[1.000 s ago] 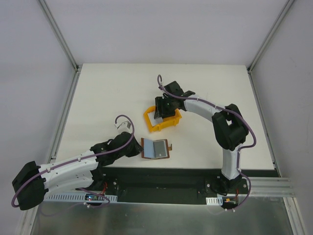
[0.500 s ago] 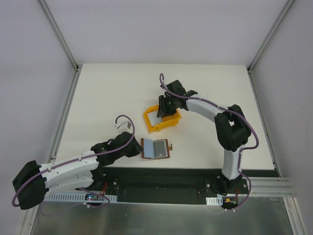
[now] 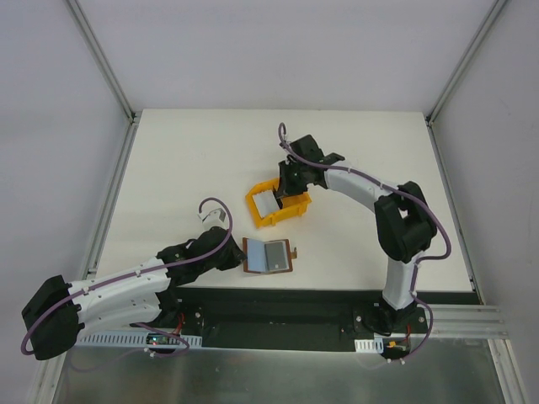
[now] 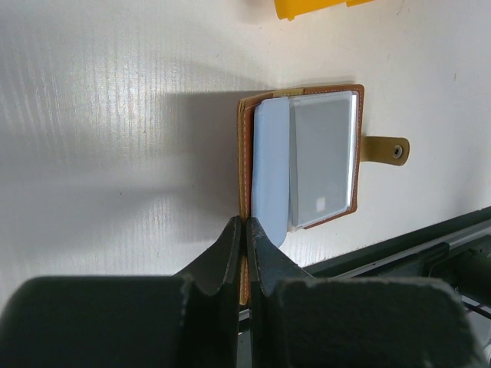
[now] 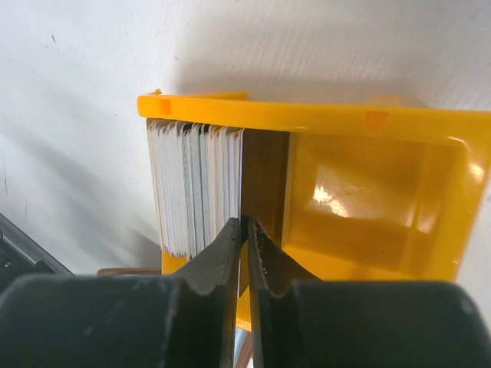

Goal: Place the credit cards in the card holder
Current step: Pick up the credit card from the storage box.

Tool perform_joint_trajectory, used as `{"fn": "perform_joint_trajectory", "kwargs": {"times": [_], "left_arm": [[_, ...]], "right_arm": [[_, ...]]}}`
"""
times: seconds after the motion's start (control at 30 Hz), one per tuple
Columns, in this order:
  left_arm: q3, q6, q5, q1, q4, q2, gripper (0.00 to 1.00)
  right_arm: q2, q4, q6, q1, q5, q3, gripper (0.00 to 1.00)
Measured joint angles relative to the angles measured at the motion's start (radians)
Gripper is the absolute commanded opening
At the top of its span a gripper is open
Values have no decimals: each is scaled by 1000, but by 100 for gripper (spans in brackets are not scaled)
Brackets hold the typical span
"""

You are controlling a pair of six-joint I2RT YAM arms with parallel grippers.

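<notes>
The credit cards [image 5: 196, 184] stand on edge as a white stack in the left part of a yellow bin [image 5: 345, 119], also seen from above as cards [image 3: 268, 202]. My right gripper [image 5: 245, 222] reaches down into the bin [image 3: 261, 220] at the stack's right end, its jaws pressed together on the edge of the outermost card. The card holder [image 4: 307, 161], brown with a grey inside, lies open on the table near the front edge [image 3: 268, 256]. My left gripper [image 4: 245, 224] is shut on its brown left cover, low at the holder's left side [image 3: 238, 255].
The holder's snap tab [image 4: 387, 149] sticks out to its right. The bin's right half [image 5: 368, 199] holds nothing. The black front rail [image 3: 278, 305] runs just in front of the holder, and white walls [image 3: 93, 168] close in the table's sides and back.
My right gripper has closed from half open onto the end of the card stack and shifted slightly right over the bin. The left arm and the holder have not moved.
</notes>
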Motion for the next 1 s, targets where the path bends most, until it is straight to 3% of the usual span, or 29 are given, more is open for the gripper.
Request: {"fn": "perform_joint_trajectory", "kwargs": {"times": [0.1, 0.4, 0.7, 1.0], "left_arm": [[0, 0, 0, 0, 0, 0, 0], [-20, -9, 0, 0, 12, 0, 0], [-64, -38, -1, 0, 15, -11, 0], [-72, -52, -2, 0, 20, -9, 0]], "right_arm": [[-12, -10, -12, -2, 33, 0, 0], [-57, -43, -50, -3, 151, 0, 0], [-245, -37, -66, -3, 196, -17, 0], [-548, 120, 85, 3, 100, -325, 0]]}}
